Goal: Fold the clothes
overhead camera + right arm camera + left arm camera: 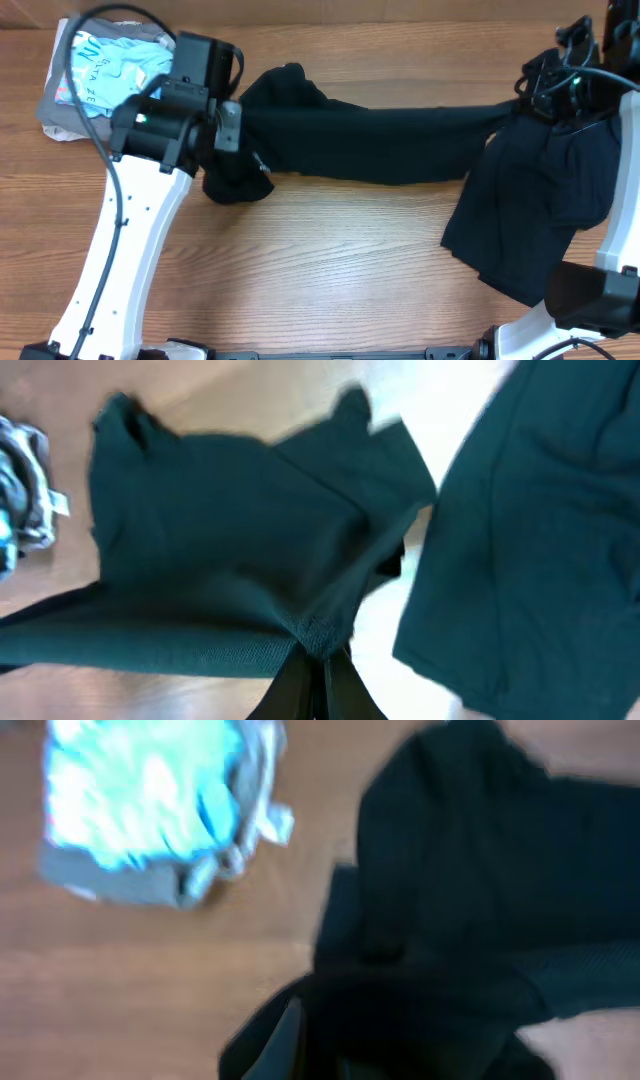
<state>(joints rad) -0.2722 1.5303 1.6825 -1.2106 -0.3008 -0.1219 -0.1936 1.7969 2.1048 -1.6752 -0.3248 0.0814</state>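
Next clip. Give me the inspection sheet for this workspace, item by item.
Surface: wooden table, no spills seen.
Job's things: black clothes stretched between both arms, wider part lying at the right.
Clutter: folded pile, light blue on grey, far left corner.
Grippers: right gripper jaws closed on the black fabric; left gripper jaws closed on it too.
Cables: black cable looped over the left arm.
Surroundings: nothing seen.
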